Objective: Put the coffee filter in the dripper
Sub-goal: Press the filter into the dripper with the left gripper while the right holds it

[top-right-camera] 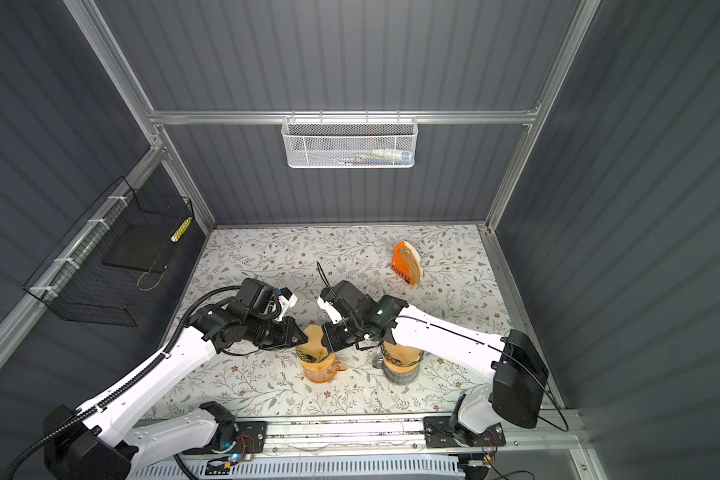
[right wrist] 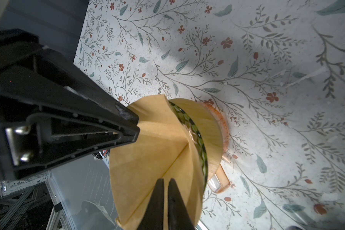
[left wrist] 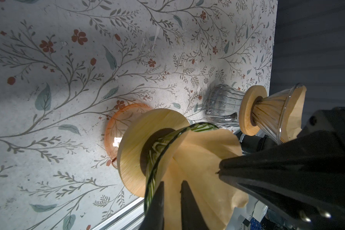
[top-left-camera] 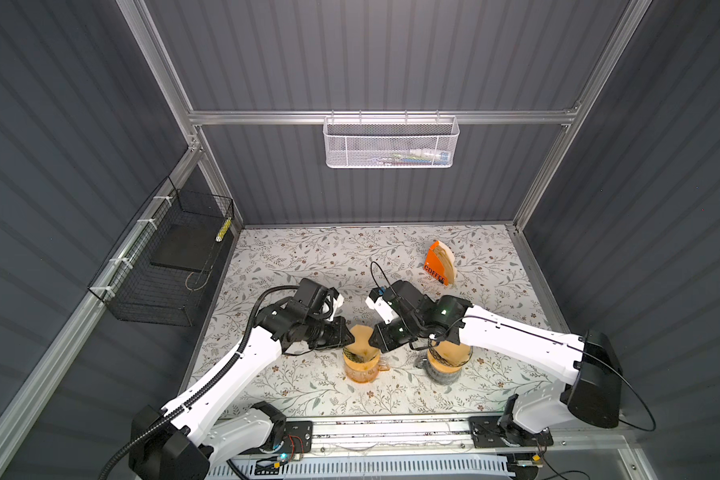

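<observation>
My left gripper (left wrist: 171, 187) and right gripper (right wrist: 166, 183), both nearly closed, pinch the filter (right wrist: 157, 143) in the dripper (right wrist: 195, 127); box (top-left-camera: 434, 266) lettered COFFEE stands toward the worktop's (top-left-camera: 308, 257) far-right corner.

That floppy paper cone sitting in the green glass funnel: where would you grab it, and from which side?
I would grip the paper filter by its free top edge, which stands above the dripper; the lower part lies inside the glass. Come in from above at the sides and pinch the thin sheet flat, as the left gripper and right gripper do on opposite edges.
</observation>
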Action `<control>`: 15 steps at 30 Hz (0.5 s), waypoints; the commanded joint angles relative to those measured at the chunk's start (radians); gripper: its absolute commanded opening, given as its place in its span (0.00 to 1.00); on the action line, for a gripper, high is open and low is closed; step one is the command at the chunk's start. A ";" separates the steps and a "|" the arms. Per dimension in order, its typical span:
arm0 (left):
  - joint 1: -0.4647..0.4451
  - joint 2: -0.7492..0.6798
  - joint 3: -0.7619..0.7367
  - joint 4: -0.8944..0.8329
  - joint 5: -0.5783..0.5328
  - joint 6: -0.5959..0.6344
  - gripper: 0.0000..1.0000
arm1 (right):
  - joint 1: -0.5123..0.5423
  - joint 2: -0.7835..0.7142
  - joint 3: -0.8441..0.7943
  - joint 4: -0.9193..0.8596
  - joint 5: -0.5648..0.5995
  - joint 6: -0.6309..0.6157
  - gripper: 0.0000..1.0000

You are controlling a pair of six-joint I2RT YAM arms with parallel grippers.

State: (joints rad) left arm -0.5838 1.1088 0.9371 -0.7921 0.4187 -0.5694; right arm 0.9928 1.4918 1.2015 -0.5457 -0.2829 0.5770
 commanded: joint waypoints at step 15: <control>-0.007 -0.029 0.086 -0.035 0.009 0.005 0.17 | 0.000 -0.041 0.038 -0.013 -0.001 0.011 0.11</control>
State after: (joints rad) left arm -0.5838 1.1061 0.9802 -0.7994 0.4191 -0.5694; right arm 0.9928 1.4876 1.2072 -0.5468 -0.2836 0.5800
